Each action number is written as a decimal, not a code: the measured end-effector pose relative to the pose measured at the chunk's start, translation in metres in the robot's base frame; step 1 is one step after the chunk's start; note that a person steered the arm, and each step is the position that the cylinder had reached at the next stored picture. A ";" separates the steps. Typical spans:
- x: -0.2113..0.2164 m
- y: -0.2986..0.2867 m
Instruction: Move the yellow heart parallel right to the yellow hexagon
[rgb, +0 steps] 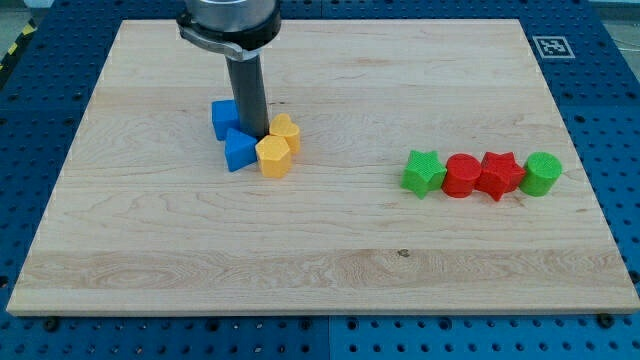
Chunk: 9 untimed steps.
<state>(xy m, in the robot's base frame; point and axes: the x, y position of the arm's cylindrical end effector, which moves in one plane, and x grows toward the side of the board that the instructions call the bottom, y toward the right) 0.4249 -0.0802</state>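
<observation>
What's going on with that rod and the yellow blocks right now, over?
My tip down among the cluster, touching blue and yellow blocks. Yellow heart tight against yellow hexagon, behind it. Two blue blocks crowd the left.

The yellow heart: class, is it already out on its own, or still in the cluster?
Still in the cluster. The yellow heart touches the yellow hexagon, with my tip right beside it and two blue blocks adjoining.

A: Where's the yellow heart (286, 132)?

B: I see it left of board centre, lying flat, touching the yellow hexagon (273, 157) at the hexagon's one o'clock.

A: And the hexagon itself?

B: Flat too, at the heart's seven o'clock.
</observation>
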 end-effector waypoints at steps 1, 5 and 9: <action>0.000 0.002; -0.025 0.026; -0.035 0.067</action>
<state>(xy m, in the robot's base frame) 0.3896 -0.0133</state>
